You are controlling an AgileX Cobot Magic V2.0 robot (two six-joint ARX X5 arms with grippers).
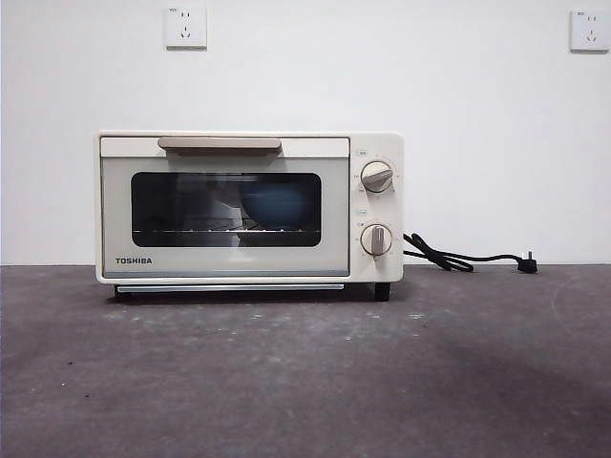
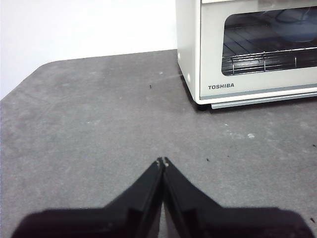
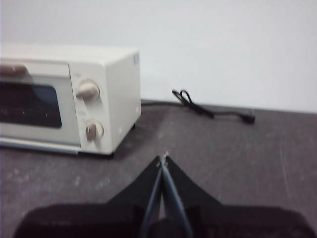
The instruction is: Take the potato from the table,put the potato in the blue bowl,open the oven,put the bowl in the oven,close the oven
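The cream-white oven (image 1: 248,208) stands at the back of the dark grey table (image 1: 305,372) with its glass door closed. Through the glass the blue bowl (image 1: 277,205) sits on the wire rack inside, also faintly visible as the blue bowl (image 2: 297,27) in the left wrist view. The potato is hidden. My left gripper (image 2: 162,161) hovers shut over the table, off the oven's (image 2: 247,49) left front corner. My right gripper (image 3: 164,157) is shut and empty, off the right side of the oven (image 3: 69,99). Neither gripper shows in the front view.
A black power cord (image 1: 468,256) with a plug trails along the table to the right of the oven; the cord (image 3: 213,110) also shows in the right wrist view. Two wall sockets (image 1: 185,27) sit high on the white wall.
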